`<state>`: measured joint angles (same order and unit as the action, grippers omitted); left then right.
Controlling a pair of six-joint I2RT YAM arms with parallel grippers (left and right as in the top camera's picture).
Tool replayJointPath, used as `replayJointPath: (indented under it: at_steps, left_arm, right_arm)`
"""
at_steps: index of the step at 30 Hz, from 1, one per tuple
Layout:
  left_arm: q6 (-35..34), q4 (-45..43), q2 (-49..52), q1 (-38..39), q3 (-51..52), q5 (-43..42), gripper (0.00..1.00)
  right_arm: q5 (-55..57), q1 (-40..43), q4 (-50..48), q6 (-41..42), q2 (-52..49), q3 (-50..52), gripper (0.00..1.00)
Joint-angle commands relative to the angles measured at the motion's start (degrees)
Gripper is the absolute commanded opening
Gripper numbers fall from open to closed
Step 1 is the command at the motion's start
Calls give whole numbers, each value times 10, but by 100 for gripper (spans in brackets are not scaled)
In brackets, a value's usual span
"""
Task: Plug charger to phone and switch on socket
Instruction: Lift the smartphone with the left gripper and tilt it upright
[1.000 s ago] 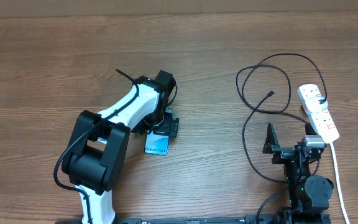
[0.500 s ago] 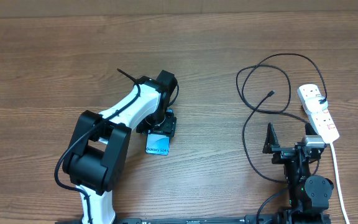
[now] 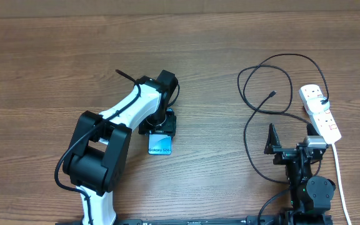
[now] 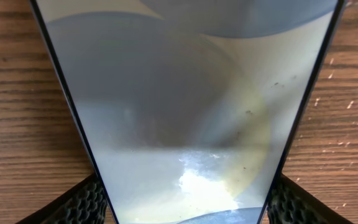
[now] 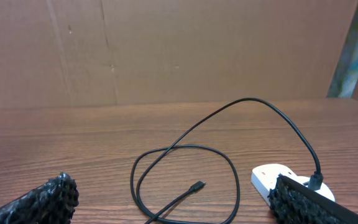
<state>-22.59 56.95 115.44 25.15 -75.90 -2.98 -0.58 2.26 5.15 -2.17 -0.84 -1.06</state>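
The phone [image 3: 160, 147] lies flat on the table, its "Galaxy" end toward me. It fills the left wrist view [image 4: 185, 93]. My left gripper [image 3: 163, 128] is over it, and its two fingers [image 4: 185, 202] press against the phone's long edges. The black charger cable [image 3: 245, 134] lies looped on the right, with its free connector [image 3: 272, 94] on the wood, also in the right wrist view [image 5: 198, 185]. Its other end is plugged into the white socket strip [image 3: 320, 112], which also shows in the right wrist view [image 5: 269, 177]. My right gripper [image 3: 290, 142] is open and empty, nearer than the cable loop [image 5: 173, 205].
The strip's thick white cord [image 3: 339, 175] runs down the right side toward the table's near edge. A cardboard wall [image 5: 179, 50] stands behind the table's far edge. Bare wood lies between the phone and the cable.
The left gripper and the phone have shifted slightly right and the phone has straightened a little. The right arm, cable and strip have not moved.
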Motion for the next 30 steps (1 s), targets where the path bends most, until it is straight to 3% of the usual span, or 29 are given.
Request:
replayJointPath:
  at_steps: [1, 11, 30]
  left_arm:
    - [-23, -13, 32, 0, 4, -16, 59]
    - [-23, -2, 32, -1, -15, -16, 57]
    - [-23, 87, 32, -2, -150, -15, 57]
  right_arm:
    - [5, 3, -3, -3, 7, 6, 100]
    - [5, 3, -3, -3, 7, 6, 100]
    - [5, 3, -3, -3, 7, 6, 100]
